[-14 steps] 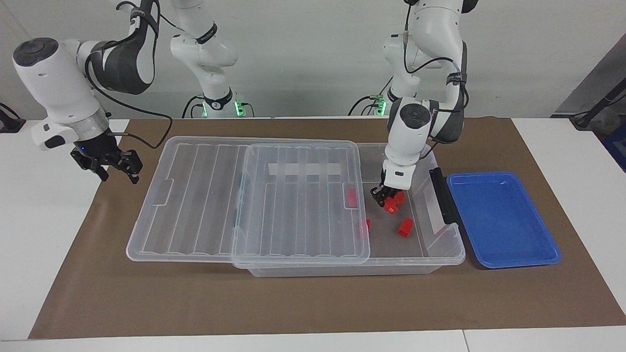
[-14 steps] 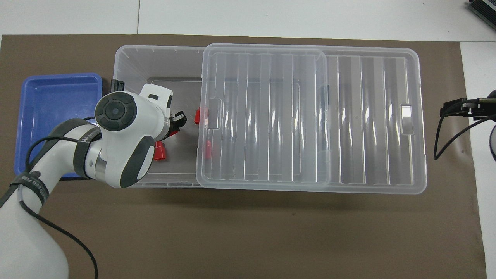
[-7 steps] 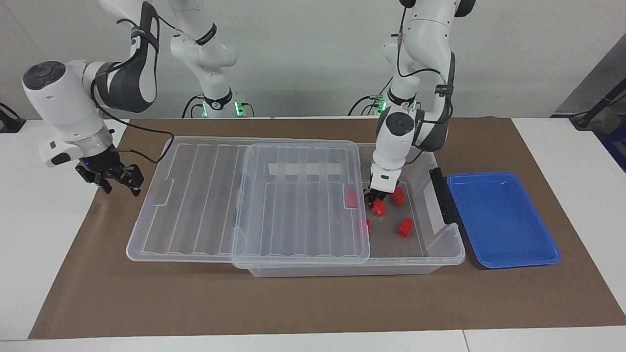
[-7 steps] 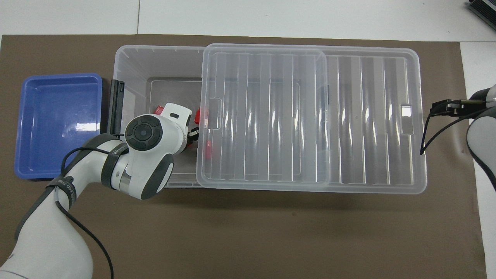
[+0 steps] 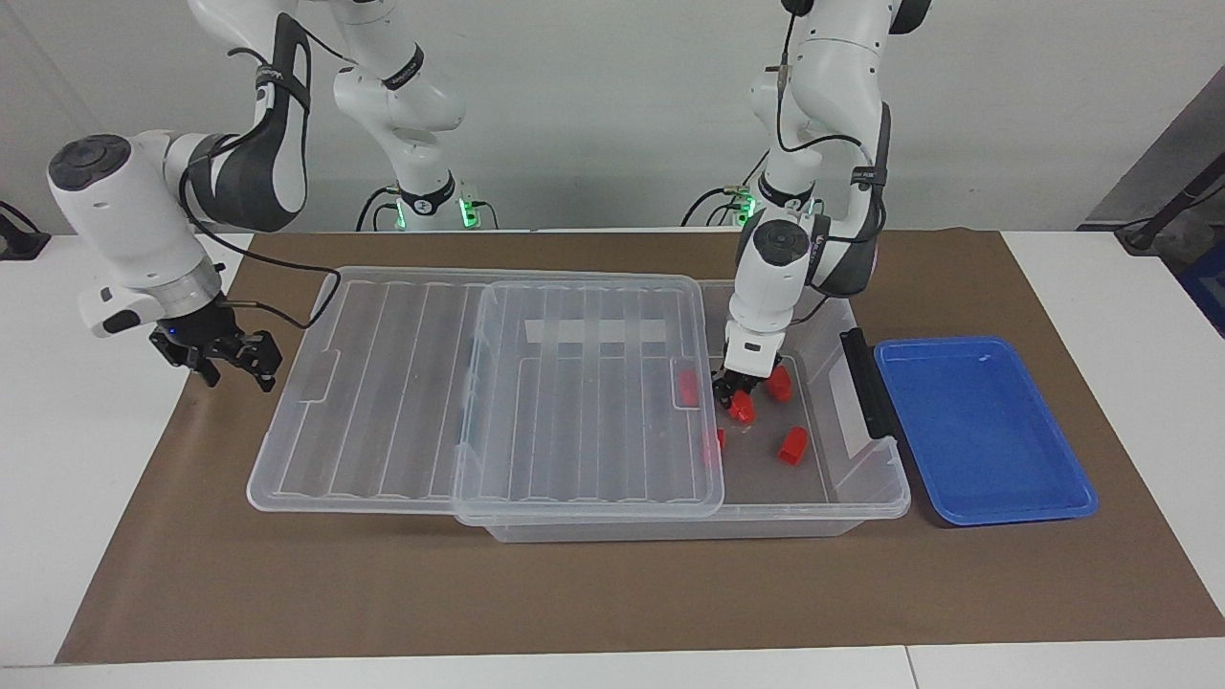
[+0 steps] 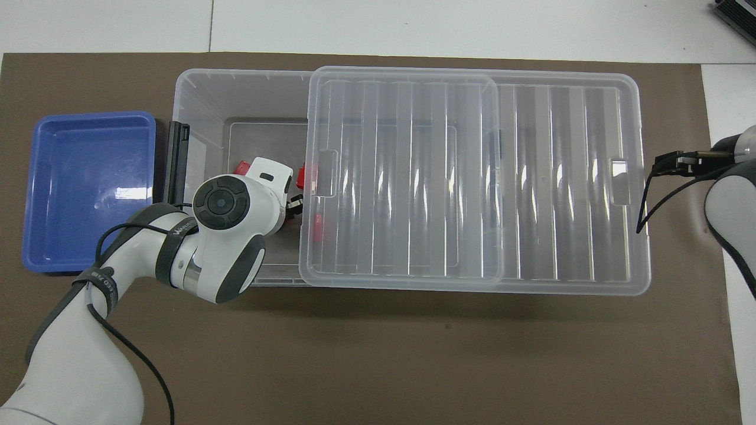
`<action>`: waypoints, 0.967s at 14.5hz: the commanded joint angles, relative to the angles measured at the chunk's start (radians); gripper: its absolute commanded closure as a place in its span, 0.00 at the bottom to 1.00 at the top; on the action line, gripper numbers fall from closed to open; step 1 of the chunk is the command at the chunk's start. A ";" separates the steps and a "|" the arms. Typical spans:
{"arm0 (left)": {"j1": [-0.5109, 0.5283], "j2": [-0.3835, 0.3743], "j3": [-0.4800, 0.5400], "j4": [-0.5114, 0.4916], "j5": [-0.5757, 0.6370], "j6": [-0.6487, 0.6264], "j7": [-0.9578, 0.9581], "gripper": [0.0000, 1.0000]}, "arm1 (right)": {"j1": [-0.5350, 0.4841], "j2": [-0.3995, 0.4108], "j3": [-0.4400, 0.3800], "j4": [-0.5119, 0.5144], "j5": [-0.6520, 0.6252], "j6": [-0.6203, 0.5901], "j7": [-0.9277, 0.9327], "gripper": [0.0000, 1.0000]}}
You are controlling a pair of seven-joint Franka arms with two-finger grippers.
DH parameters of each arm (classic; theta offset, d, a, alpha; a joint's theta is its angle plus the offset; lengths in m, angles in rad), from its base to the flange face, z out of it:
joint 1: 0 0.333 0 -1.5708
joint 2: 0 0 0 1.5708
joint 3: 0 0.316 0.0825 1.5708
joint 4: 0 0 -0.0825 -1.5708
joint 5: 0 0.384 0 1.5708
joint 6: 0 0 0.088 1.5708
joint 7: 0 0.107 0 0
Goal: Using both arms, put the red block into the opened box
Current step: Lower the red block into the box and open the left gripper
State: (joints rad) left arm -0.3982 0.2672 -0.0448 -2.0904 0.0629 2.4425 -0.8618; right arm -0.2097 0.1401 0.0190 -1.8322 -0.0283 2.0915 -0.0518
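Note:
The clear box point(image 5: 861, 500) lies across the brown mat, its ribbed lid point(image 5: 478, 392) slid toward the right arm's end so that the end by the black clip handle point(image 5: 866, 383) is uncovered. My left gripper point(image 5: 730, 392) is down inside that uncovered part, close to the lid's edge. A red block point(image 5: 743, 410) sits right at its tip; whether it is gripped I cannot tell. Other red blocks point(image 5: 792, 445) lie on the box floor, two of them under the lid. My right gripper point(image 5: 230, 356) hangs open and empty beside the lid's other end. Overhead, the left gripper point(image 6: 292, 203) pokes out from under its wrist.
A shallow blue tray point(image 5: 981, 431) stands empty beside the box at the left arm's end. The lid point(image 6: 472, 177) overhangs the box point(image 6: 195, 82) toward the right arm's end. The brown mat point(image 5: 612, 593) covers the middle of the white table.
The left gripper shifted with a red block toward the lid's edge and lower into the box, then held still. The right gripper sank a little and drew closer to the lid's end.

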 commanded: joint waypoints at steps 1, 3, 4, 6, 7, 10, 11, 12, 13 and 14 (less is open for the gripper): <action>-0.005 0.001 0.013 -0.019 0.041 0.030 0.003 0.05 | -0.010 0.001 0.010 -0.001 -0.010 0.016 -0.026 0.20; -0.004 0.001 0.013 -0.013 0.041 0.024 0.004 0.00 | -0.008 0.001 0.010 0.001 -0.012 0.016 -0.026 0.20; -0.005 0.001 0.013 -0.005 0.041 0.012 0.004 0.00 | -0.008 0.001 0.010 0.001 -0.012 0.016 -0.026 0.20; -0.008 0.000 0.013 0.022 0.041 -0.038 0.004 0.00 | -0.005 0.001 0.010 0.001 -0.012 0.018 -0.025 0.20; -0.005 -0.005 0.013 0.050 0.041 -0.077 0.006 0.00 | -0.002 0.001 0.010 0.001 -0.012 0.018 -0.020 0.20; -0.001 -0.023 0.016 0.197 0.041 -0.309 0.013 0.01 | 0.001 0.001 0.012 0.001 -0.012 0.018 -0.017 0.20; 0.004 -0.025 0.019 0.255 0.041 -0.391 0.024 0.01 | 0.003 0.001 0.013 -0.001 -0.012 0.018 -0.016 0.21; 0.022 -0.025 0.017 0.312 0.040 -0.461 0.029 0.02 | 0.003 0.001 0.015 -0.001 -0.012 0.018 -0.016 0.22; 0.042 -0.028 0.016 0.364 0.038 -0.529 0.043 0.03 | 0.003 0.001 0.016 -0.001 -0.012 0.018 -0.014 0.22; 0.059 -0.034 0.016 0.413 0.029 -0.595 0.084 0.04 | 0.003 0.001 0.018 -0.001 -0.012 0.018 -0.010 0.22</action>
State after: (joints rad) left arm -0.3770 0.2348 -0.0261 -1.7713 0.0864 1.9677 -0.8329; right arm -0.2025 0.1401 0.0296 -1.8315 -0.0284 2.0931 -0.0519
